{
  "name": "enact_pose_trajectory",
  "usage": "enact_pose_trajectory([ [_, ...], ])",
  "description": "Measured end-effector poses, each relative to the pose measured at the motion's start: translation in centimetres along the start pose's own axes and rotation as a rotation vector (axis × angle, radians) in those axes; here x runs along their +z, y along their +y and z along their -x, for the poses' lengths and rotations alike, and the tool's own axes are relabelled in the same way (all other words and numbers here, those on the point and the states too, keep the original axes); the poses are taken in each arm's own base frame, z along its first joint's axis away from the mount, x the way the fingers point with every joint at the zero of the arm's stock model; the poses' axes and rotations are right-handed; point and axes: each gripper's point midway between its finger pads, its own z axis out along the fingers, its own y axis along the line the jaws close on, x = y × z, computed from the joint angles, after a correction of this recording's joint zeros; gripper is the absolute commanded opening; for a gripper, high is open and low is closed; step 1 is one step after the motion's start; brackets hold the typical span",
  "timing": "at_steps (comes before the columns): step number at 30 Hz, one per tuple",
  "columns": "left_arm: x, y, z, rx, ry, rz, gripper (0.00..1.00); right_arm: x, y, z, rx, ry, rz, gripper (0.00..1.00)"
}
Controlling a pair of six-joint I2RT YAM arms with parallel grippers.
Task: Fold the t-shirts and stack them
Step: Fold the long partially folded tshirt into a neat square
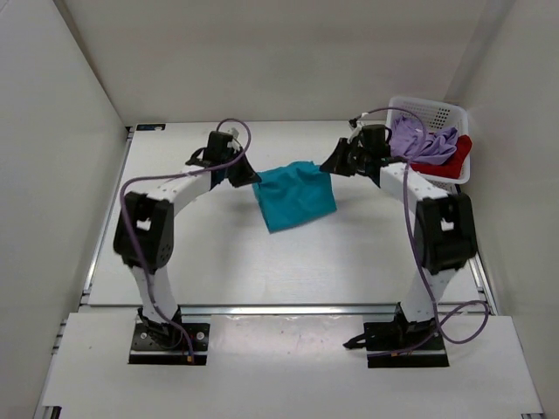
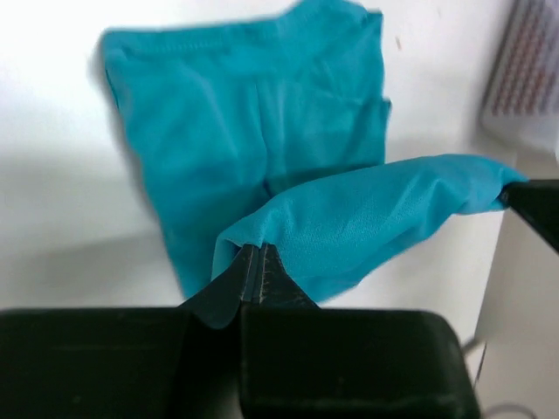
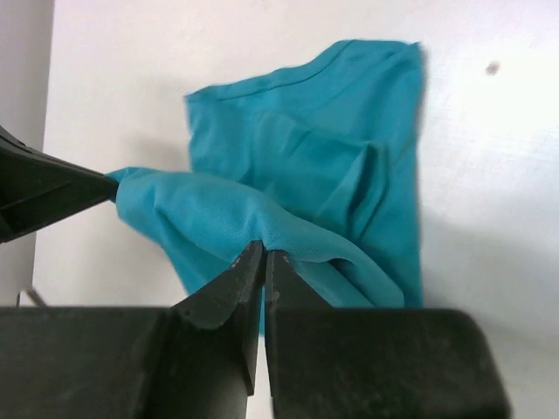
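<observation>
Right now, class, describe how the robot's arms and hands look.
The left arm and right arm: white links, bulky black joints, black base plates, a purple cable along each. The left hand and right hand are black with tapering fingers.

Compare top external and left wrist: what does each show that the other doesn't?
Top only: the lavender shirt and red shirt heaped in the basket, plus both whole arms. Left wrist only: the left pincer close up, tips shut on a fold of cloth. Both: the teal shirt strung between the left pincer and the right pincer.
</observation>
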Motion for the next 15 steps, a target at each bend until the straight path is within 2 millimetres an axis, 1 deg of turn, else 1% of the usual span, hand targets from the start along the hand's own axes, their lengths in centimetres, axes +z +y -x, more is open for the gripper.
enact_pose_trajectory([
  [2,2.5,1.0,2.0,-0.021,-0.022,0.028,0.0,2.3,-1.8,0.8,0.017,0.024,-0.007,0.0],
  [4,4.1,2.4,3.0,-0.056,-0.029,0.053,0.0,4.0,-3.3,0.9,0.032,0.05,-0.01,0.0],
  [6,5.0,4.3,3.7,-0.102,-0.034,0.084,0.0,5.7,-4.6,1.1,0.052,0.082,-0.006,0.01],
  [8,5.4,6.2,4.4,-0.152,-0.044,0.108,0.0,7.4,-5.0,1.8,0.057,0.102,0.008,0.04],
  [9,5.5,6.9,4.8,-0.176,-0.055,0.114,0.02,8.1,-5.1,2.2,0.056,0.104,0.014,0.06],
  [10,5.5,7.4,5.4,-0.198,-0.072,0.112,0.08,8.9,-5.1,2.9,0.052,0.103,0.025,0.09],
  [11,5.5,7.8,6.1,-0.212,-0.093,0.105,0.12,9.5,-4.9,3.2,0.05,0.104,0.037,0.14],
  [13,5.4,8.3,7.3,-0.239,-0.134,0.09,0.29,10.6,-4.3,4.2,0.035,0.093,0.06,0.21],
  [14,5.3,8.4,8.0,-0.252,-0.153,0.08,0.34,10.8,-4.1,4.6,0.032,0.09,0.068,0.26],
  [15,5.1,8.6,8.5,-0.256,-0.167,0.074,0.44,11.0,-3.9,5.0,0.027,0.088,0.075,0.31],
])
